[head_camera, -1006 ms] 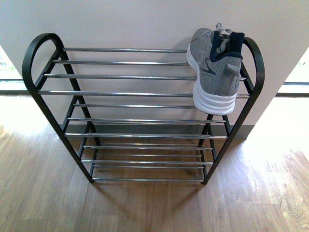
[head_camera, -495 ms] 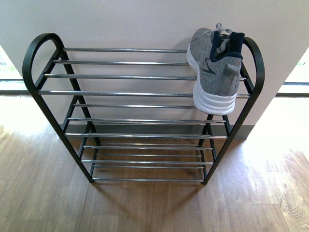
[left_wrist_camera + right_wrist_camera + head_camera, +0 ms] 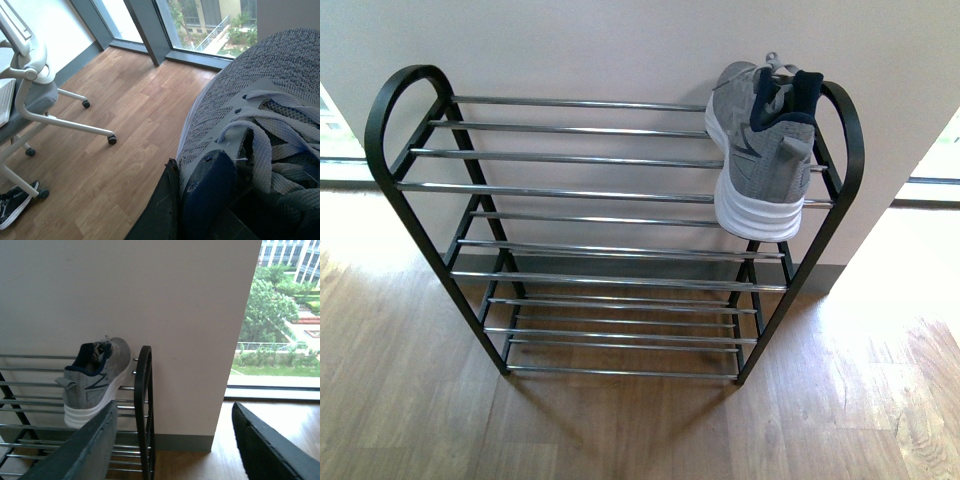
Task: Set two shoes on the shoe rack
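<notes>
1. Front view: the shoe rack (image 3: 570,190) stands on a wooden floor (image 3: 620,430) with its back to a pale wall (image 3: 570,50). It has black arched side frames and tiers of chrome rods. One grey sneaker (image 3: 765,150) sits on the top tier at the rack's right end, close to the right side frame. Its toe points to the wall, and its white-soled heel hangs out over the front rod. The other rods of the rack are bare.
2. Left wrist view: a second grey sneaker (image 3: 240,90) fills most of the picture, seen close up with its pale laces and navy collar. The left gripper (image 3: 215,220) has this shoe in its grasp. One dark finger (image 3: 159,210) presses against the collar, and the other is inside the shoe's opening. The shoe hangs clear of the wooden floor. Further off stand a white office chair (image 3: 30,85) on castors, a black shoe (image 3: 15,207) on the floor beside it, and a tall window (image 3: 210,25).
3. Right wrist view: the right gripper (image 3: 174,412) is spread wide with nothing between its two dark fingers (image 3: 85,450). Beyond them are the rack's right side frame and the grey sneaker on the top rods, just beside that frame. A window (image 3: 280,315) with trees outside lies past the wall's edge
</notes>
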Robot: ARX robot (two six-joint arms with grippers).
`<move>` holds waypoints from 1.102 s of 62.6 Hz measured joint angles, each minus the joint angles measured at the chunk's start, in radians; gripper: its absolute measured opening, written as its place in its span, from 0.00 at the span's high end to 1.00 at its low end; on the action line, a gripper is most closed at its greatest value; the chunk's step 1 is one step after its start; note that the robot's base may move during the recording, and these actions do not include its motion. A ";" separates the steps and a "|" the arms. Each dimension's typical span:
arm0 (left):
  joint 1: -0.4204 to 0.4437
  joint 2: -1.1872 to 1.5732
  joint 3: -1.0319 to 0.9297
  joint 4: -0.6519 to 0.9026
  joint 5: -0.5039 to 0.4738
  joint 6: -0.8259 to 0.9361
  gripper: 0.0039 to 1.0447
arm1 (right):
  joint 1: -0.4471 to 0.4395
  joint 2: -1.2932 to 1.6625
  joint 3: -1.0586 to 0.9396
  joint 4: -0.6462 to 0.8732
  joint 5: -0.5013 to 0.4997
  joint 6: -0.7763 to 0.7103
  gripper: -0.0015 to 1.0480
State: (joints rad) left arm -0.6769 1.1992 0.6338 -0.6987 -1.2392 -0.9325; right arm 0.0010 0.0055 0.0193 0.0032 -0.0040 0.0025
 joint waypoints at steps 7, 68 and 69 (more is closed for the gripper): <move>0.000 0.000 0.000 0.000 -0.009 0.000 0.99 | 0.000 0.000 0.000 0.000 0.001 0.000 0.20; 0.329 0.292 0.261 0.428 0.779 0.461 0.99 | 0.000 -0.001 0.000 -0.002 0.004 0.000 0.09; 0.325 0.301 0.275 0.428 0.784 0.472 0.99 | 0.000 -0.001 0.000 -0.002 0.004 0.000 0.09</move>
State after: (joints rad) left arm -0.3519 1.5005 0.9089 -0.2707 -0.4553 -0.4610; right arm 0.0010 0.0044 0.0193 0.0010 0.0002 0.0029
